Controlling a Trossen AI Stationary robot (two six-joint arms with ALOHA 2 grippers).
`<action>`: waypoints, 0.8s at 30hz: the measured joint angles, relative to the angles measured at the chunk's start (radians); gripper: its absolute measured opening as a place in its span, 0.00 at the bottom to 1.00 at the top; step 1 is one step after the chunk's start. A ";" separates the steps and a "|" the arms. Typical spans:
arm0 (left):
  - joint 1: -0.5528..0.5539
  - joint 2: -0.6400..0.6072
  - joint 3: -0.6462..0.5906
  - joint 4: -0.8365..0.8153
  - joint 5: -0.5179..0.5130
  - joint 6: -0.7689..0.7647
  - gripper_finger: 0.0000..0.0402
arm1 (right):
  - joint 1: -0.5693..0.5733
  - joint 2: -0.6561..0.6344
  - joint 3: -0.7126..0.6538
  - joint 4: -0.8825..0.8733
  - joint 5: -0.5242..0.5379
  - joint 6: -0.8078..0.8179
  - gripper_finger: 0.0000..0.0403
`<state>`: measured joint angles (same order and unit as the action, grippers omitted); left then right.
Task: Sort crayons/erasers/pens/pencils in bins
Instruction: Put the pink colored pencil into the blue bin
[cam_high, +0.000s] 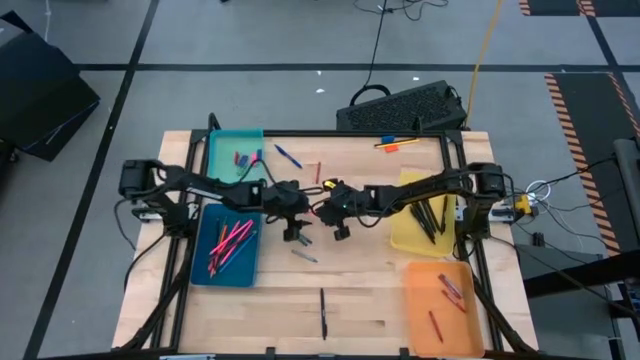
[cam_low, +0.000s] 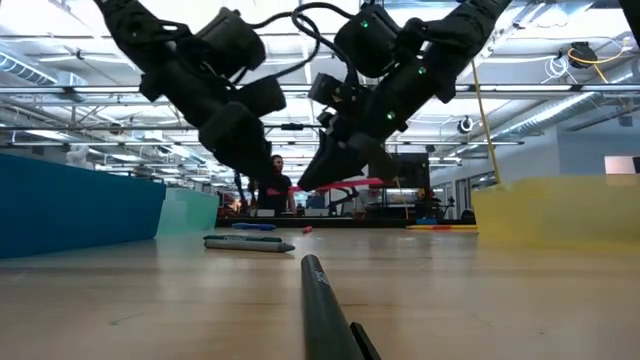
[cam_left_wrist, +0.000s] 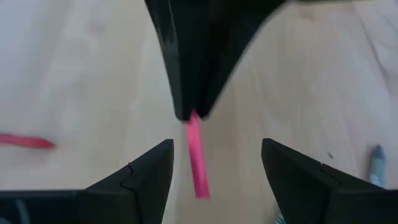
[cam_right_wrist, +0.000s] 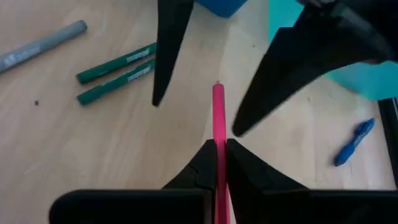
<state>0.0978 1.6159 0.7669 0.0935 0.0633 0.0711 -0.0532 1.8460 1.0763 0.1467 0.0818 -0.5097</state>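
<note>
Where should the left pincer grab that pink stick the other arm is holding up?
On the free end of the pink stick, past where the right pincer pinches it. The left pincer is open, one finger on each side of the stick, so it should likely close across the thin width.

Pink stick (cam_right_wrist: 218, 118): pinched between right gripper (cam_right_wrist: 217, 163) fingers, showing on both sides. Black pen (cam_low: 325, 315) cut off by low view's bottom edge.

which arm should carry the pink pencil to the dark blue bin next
Left, probably. The right gripper is shut on the pink pencil, while the left gripper is open around its free end, and the dark blue bin with like pink sticks lies on the left arm's side.
</note>
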 joint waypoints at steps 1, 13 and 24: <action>0.000 0.011 0.006 -0.009 0.016 -0.006 0.61 | 0.003 0.000 0.000 0.000 0.001 -0.001 0.03; 0.004 0.060 0.083 -0.086 -0.041 -0.085 0.08 | 0.016 -0.002 0.001 0.006 0.026 0.002 0.04; 0.007 -0.035 0.091 -0.181 -0.122 -0.040 0.05 | 0.051 -0.115 0.001 -0.006 0.048 0.063 0.30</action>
<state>0.1053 1.5806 0.8577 -0.0874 -0.0587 0.0311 -0.0017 1.7315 1.0778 0.1407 0.1299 -0.4462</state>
